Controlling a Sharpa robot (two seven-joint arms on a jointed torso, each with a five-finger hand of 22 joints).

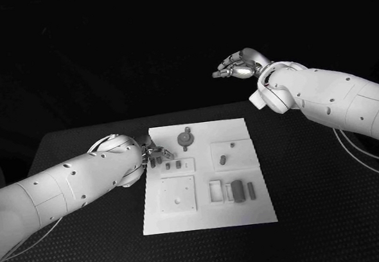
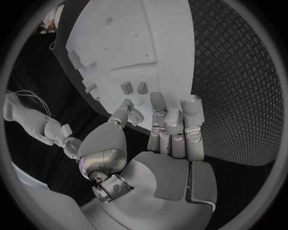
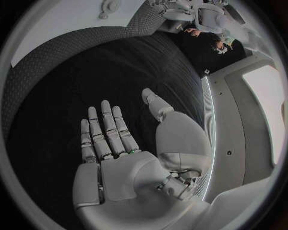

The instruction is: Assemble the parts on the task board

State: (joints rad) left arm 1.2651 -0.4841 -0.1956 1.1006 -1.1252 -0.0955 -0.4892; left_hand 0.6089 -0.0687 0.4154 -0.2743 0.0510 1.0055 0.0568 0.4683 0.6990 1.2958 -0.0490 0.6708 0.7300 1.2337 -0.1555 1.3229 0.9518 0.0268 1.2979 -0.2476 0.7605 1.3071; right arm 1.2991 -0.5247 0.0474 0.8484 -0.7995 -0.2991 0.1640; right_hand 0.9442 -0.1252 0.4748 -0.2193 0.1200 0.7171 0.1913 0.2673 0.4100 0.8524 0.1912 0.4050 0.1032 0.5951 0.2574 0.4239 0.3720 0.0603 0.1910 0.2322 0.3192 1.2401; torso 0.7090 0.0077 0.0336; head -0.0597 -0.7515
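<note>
My left hand rests low at the left edge of the white task board, which lies flat in the middle of the black bench. Its fingers are held close together and bent, tips at the board's edge, and they grip nothing that I can make out. Just beyond these fingertips, two small dark parts stand side by side in a shallow pocket of the board.

Further across the board from that hand, a round part with a stem sits near the far edge, two small parts sit on a flat plate, and two longer dark parts lie side by side toward the near-right corner. A plain square plate takes up the near-left area.

My right hand is held a little above the bench's height, well apart from the board and beyond its far-right corner. It is empty, palm flat, fingers stretched out and slightly spread.
</note>
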